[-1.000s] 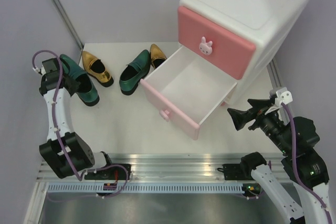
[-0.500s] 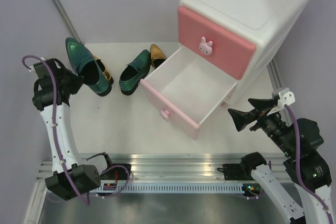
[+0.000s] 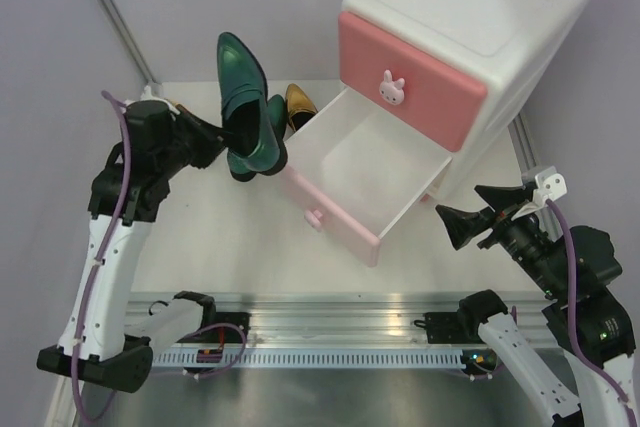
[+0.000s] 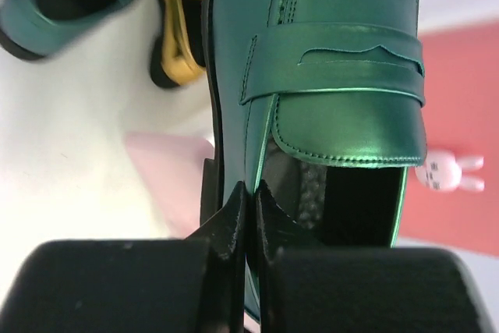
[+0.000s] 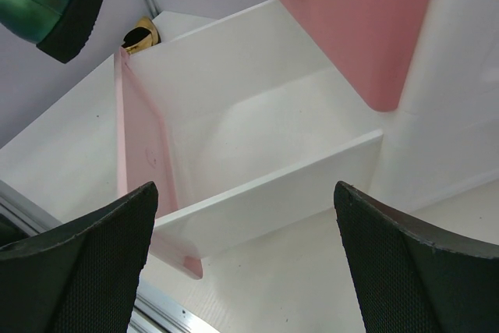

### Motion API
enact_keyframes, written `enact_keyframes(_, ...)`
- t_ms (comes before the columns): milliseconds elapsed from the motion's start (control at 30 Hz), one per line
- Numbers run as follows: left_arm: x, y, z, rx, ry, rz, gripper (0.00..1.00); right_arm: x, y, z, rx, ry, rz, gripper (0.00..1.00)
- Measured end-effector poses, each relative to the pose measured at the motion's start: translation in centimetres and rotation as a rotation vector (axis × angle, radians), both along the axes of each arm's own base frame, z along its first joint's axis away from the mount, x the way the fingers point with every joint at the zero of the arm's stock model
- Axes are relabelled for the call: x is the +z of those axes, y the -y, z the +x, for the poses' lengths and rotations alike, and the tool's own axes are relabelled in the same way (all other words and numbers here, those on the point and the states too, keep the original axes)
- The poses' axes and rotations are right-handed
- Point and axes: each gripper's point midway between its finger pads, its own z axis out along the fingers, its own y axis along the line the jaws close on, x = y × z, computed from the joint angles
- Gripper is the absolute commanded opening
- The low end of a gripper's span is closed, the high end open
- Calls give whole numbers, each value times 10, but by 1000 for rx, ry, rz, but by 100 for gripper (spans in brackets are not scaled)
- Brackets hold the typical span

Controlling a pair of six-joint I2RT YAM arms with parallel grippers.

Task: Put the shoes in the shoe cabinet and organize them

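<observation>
My left gripper [image 3: 213,137] is shut on the side wall of a metallic green shoe [image 3: 238,77] and holds it in the air, toe up, just left of the open drawer. In the left wrist view the fingertips [image 4: 234,200] pinch the edge of that shoe [image 4: 335,60]. A second green shoe [image 4: 31,21] and a gold shoe [image 4: 178,29] lie on the table beneath. The white shoe cabinet [image 3: 480,7] has its lower pink drawer [image 3: 360,162] pulled out with nothing in it. My right gripper [image 3: 470,215] stands open, right of the drawer, holding nothing.
The upper drawer front [image 3: 420,72] with its bunny knob is closed. A gold shoe [image 3: 298,102] lies between the held shoe and the cabinet. An aluminium rail [image 3: 320,312] runs along the near table edge. Grey walls close off the back and left.
My left arm has lifted the green shoe off the table's left side and swung it up and to the right, towards the open drawer. The right arm has barely moved.
</observation>
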Motion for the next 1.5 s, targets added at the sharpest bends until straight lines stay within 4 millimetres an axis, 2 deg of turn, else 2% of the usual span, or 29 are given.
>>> enact_keyframes(133,-8,46,-4,-92,-41,-1,2,1,0,0,0,3,1,98)
enact_keyframes(433,-22,127,-6,-190,-64,34,2,2,2,-2,-8,9,3,98)
enact_keyframes(767,-32,179,-2,-182,-37,27,2,1,7,-5,-30,10,1,98)
enact_keyframes(933,-49,195,-13,-197,-70,20,2,2,11,-7,-42,20,-3,98)
enact_keyframes(1367,-81,206,-30,-212,-142,25,2,3,14,-10,-56,25,-2,98)
enact_keyframes(1500,-86,209,-32,-214,-155,25,2,1,15,-11,-57,23,-3,98)
